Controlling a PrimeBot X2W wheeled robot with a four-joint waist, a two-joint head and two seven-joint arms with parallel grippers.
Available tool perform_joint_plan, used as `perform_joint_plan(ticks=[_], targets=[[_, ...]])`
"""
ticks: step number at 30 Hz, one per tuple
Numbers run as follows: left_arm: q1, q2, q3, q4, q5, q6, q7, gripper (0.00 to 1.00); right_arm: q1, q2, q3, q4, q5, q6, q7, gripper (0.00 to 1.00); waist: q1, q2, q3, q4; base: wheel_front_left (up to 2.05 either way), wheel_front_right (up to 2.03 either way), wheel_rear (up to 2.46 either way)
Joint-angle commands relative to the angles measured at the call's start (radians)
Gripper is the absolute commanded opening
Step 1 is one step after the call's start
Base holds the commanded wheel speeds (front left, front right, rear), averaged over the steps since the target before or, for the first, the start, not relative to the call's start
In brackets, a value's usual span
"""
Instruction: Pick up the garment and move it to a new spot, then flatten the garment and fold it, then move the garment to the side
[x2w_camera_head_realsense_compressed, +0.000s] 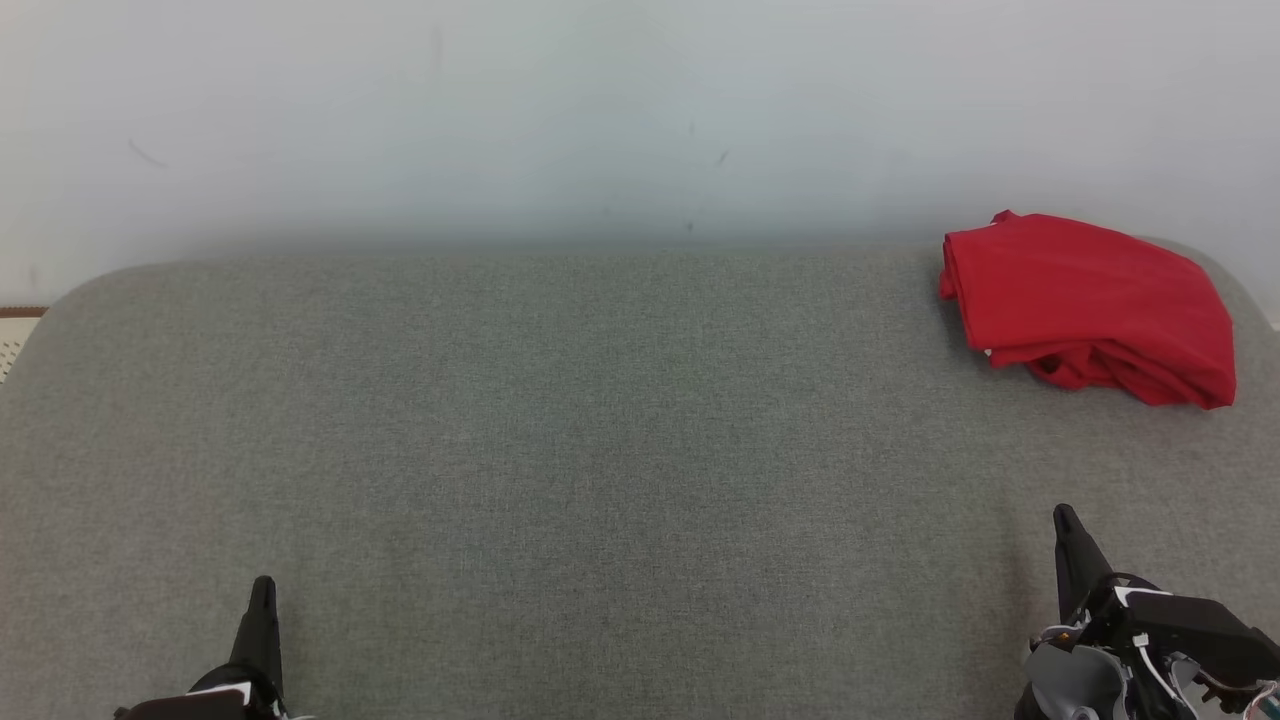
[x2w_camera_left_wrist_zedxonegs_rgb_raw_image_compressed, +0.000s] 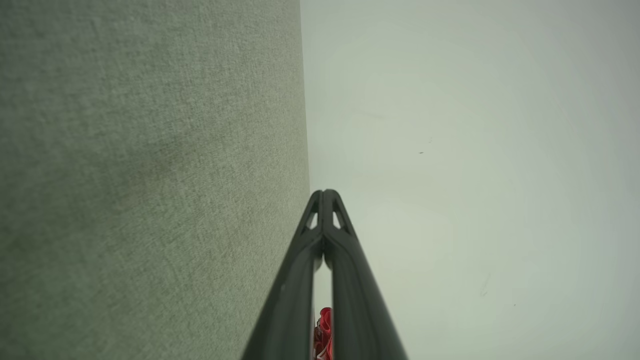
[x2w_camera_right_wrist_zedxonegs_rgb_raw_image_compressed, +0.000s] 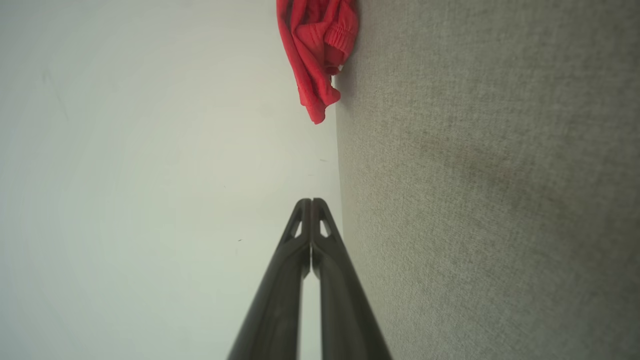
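Observation:
The garment (x2w_camera_head_realsense_compressed: 1090, 305) is red cloth, folded into a thick rumpled bundle at the far right corner of the grey surface (x2w_camera_head_realsense_compressed: 600, 450). The right wrist view has the garment (x2w_camera_right_wrist_zedxonegs_rgb_raw_image_compressed: 317, 50) at its top edge, and a sliver of the garment (x2w_camera_left_wrist_zedxonegs_rgb_raw_image_compressed: 324, 332) shows between the finger bases in the left wrist view. My left gripper (x2w_camera_head_realsense_compressed: 263, 590) rests at the near left, shut and empty, far from the cloth. My right gripper (x2w_camera_head_realsense_compressed: 1065, 520) is at the near right, shut and empty, well short of the bundle. Both pairs of fingertips meet in the wrist views (x2w_camera_left_wrist_zedxonegs_rgb_raw_image_compressed: 325, 192) (x2w_camera_right_wrist_zedxonegs_rgb_raw_image_compressed: 311, 201).
A pale wall (x2w_camera_head_realsense_compressed: 600, 120) rises right behind the grey surface's far edge. The surface has rounded far corners, and the bundle lies close to the right one. A strip of floor (x2w_camera_head_realsense_compressed: 15, 335) shows past the left edge.

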Motion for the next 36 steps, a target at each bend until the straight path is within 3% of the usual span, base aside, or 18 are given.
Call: perform_joint_plan(ticks=[1,36], targets=[[-0.007,0.005,-0.001,0.006,-0.016,-0.004,0.005,0.0,-0.008,0.003,-0.004,0.004,0.017,0.0,0.004,0.0,0.0001,0.0,0.0,0.0,0.0,0.0,0.0],[-0.013,0.005,-0.002,0.012,-0.043,-0.006,0.01,0.0,-0.013,0.008,-0.016,0.007,0.031,0.0,0.015,0.0,0.0001,0.0,0.001,0.001,0.0,0.0,0.0]])
